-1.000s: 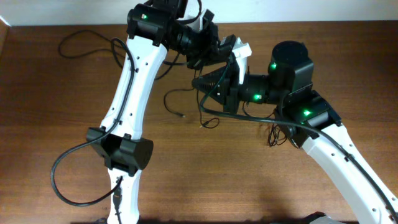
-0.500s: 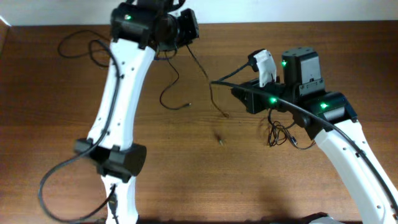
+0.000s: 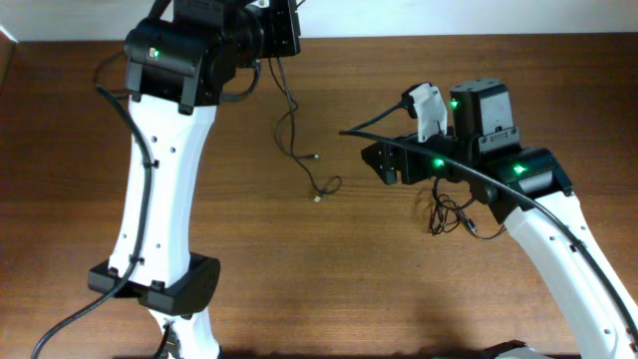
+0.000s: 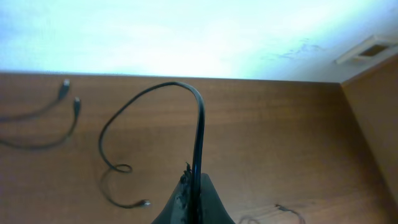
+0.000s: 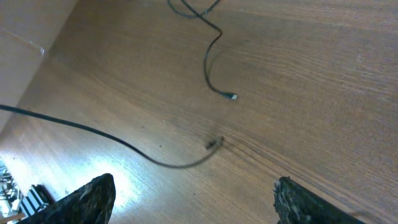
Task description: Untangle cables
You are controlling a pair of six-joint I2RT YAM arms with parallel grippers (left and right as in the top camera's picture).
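Setting: a robotics laboratory work cell.

Indicators:
- Two white jointed robot arms, the left arm (image 3: pixel 164 170) and the right arm (image 3: pixel 558 249), stand over one wood-grain tabletop (image 3: pixel 329 289).
- Green status lights (image 3: pixel 436 163) glow on the arm housings.
- Thick black supply leads (image 3: pixel 477 182) run along the arm links.
- A plain white wall (image 4: pixel 186 37) backs the tabletop and carries a slotted, vent-like fitting (image 4: pixel 367 50).
- Thin black cables (image 3: pixel 449 214) lie loose on the tabletop as test pieces.

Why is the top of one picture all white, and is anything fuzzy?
Left wrist view: the wall behind the table is washed out white. Right wrist view: glare on the table bottom left, and one cable looks smeared. Overhead view: evenly lit, sharp.
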